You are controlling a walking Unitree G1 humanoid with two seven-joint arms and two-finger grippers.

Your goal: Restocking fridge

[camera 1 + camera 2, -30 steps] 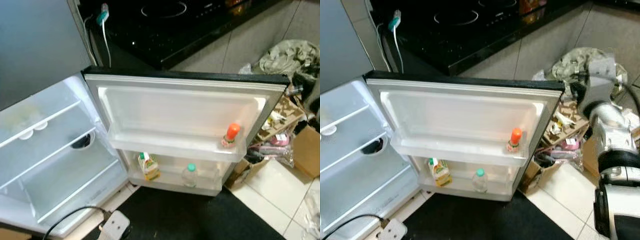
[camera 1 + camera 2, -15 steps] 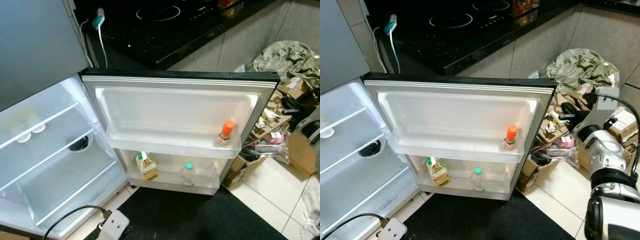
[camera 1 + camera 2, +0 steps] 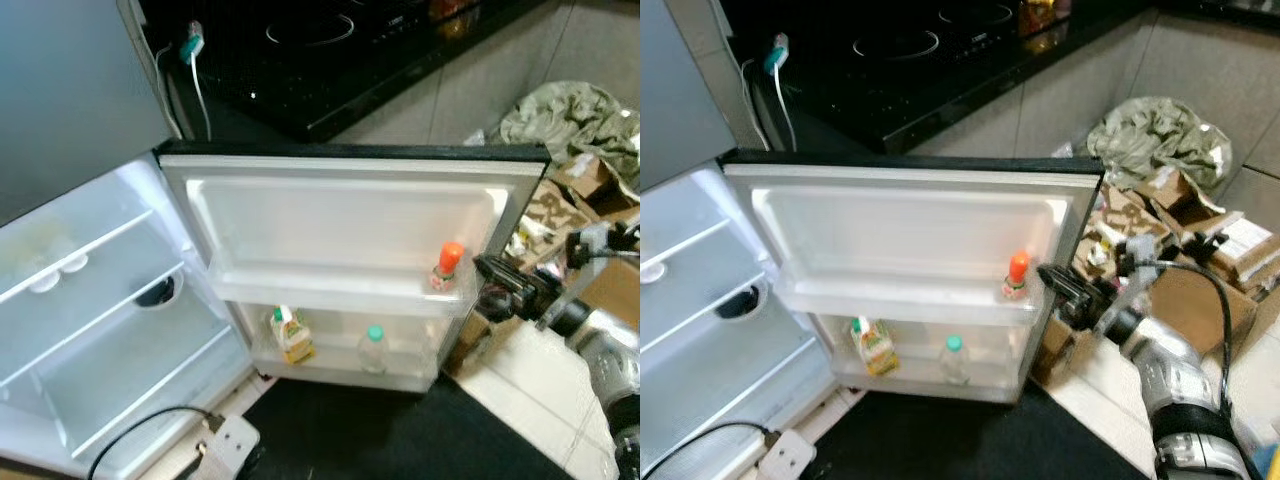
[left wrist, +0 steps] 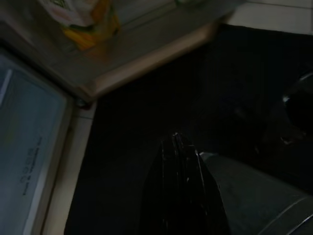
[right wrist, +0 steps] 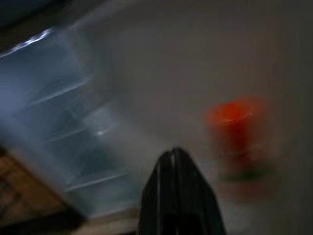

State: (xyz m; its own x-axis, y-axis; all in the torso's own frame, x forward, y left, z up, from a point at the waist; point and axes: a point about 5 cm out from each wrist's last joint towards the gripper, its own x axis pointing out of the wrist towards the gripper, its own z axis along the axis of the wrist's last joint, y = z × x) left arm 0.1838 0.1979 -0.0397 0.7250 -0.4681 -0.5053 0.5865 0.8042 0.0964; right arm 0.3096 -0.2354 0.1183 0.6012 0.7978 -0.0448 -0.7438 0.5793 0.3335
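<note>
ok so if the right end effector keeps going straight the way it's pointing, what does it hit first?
Most likely the inside of the open fridge door, next to the orange-capped bottle on the upper shelf. The right end effector, fingers together, points past the bottle from beside the door's edge, though the depth is hard to judge.

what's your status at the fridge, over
Right tool shut, empty, at door edge beside orange-capped bottle. Left tool shut, idle over dark mat. Fridge door open; nothing blocking.

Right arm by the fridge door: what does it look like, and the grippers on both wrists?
The right arm is silver metal in rounded segments with black joint bands, and a black cable loops along it. Its right gripper has two long black fingers. The left gripper shows the same glossy black fingers on a grey wrist housing. No markings can be made out.
</note>
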